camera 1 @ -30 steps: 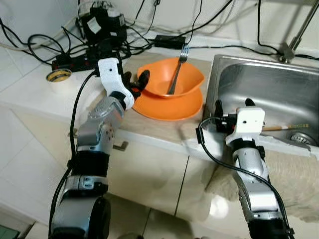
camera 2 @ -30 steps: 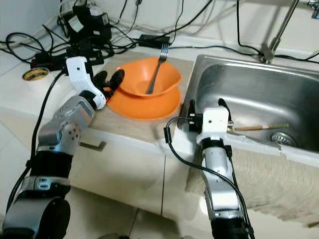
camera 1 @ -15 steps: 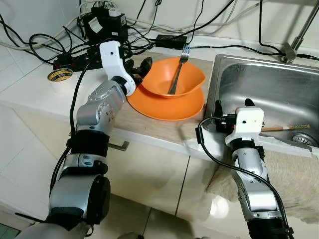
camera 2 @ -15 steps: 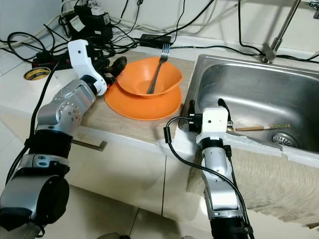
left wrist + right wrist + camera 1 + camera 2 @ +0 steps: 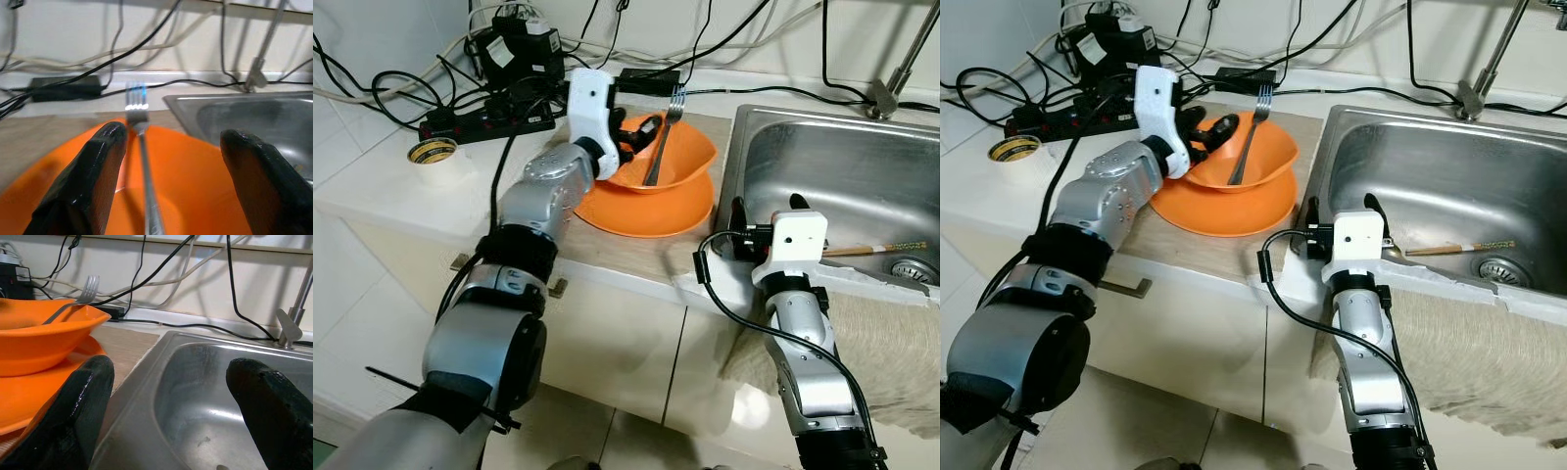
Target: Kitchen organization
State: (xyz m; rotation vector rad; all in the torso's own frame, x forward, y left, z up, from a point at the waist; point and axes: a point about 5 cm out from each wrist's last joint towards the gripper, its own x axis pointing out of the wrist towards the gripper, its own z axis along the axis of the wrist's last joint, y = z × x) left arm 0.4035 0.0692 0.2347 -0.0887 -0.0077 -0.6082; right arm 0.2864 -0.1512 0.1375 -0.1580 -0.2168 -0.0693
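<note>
An orange bowl (image 5: pixel 685 157) sits on an orange plate (image 5: pixel 651 213) on the counter, left of the steel sink (image 5: pixel 842 176). A metal fork (image 5: pixel 662 137) leans in the bowl, tines up at the far rim. My left gripper (image 5: pixel 639 135) is open over the bowl's left rim. In the left wrist view the fork (image 5: pixel 143 147) stands between its two black fingers (image 5: pixel 93 181), untouched. My right gripper (image 5: pixel 766 211) is open at the sink's front-left corner, with nothing between its fingers (image 5: pixel 83 416). Chopsticks (image 5: pixel 873 250) lie in the sink near the drain.
A power strip with tangled cables (image 5: pixel 489 117) runs along the back of the counter. A tape roll (image 5: pixel 433 152) stands at the far left. The faucet (image 5: pixel 891 73) rises behind the sink. A beige towel (image 5: pixel 891 343) hangs over the counter front at the right.
My left gripper has swung right, from the plate's left edge to over the bowl's rim beside the fork. The right arm has stayed put.
</note>
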